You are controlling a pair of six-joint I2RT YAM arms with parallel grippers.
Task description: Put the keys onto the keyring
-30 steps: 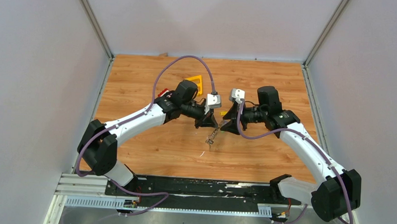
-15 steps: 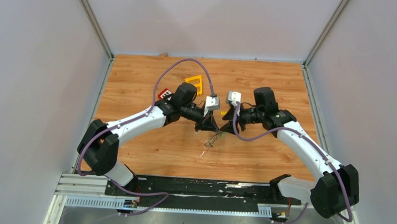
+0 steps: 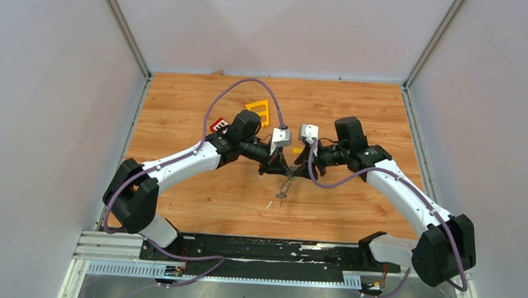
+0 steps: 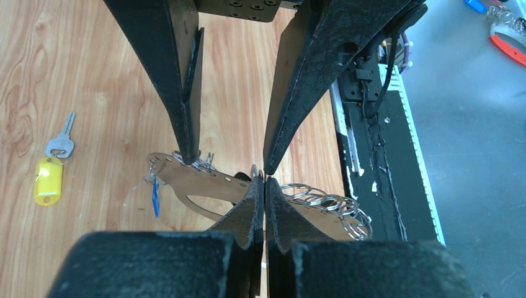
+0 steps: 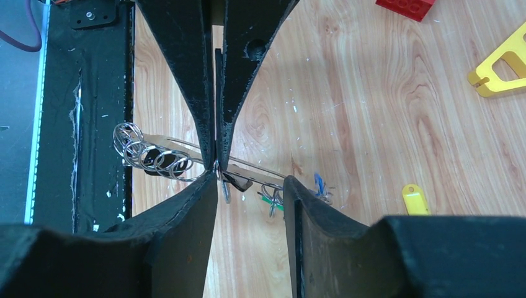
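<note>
Your two arms have stayed close together above the counter (image 3: 200, 193) in the last second. The keyring (image 4: 205, 184) hangs between them: your left hand is clenched on its bar, your right hand spread around it. One yellow-tagged key (image 4: 53, 171) lies apart, unthreaded.

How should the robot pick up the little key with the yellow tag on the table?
Probably by the yellow tag, pinched across its narrow width from straight above. It lies flat on the table, apart from the keyring, and looks chunkier than the thin silver key joined to it, so the fingers should catch its edges more easily.
</note>
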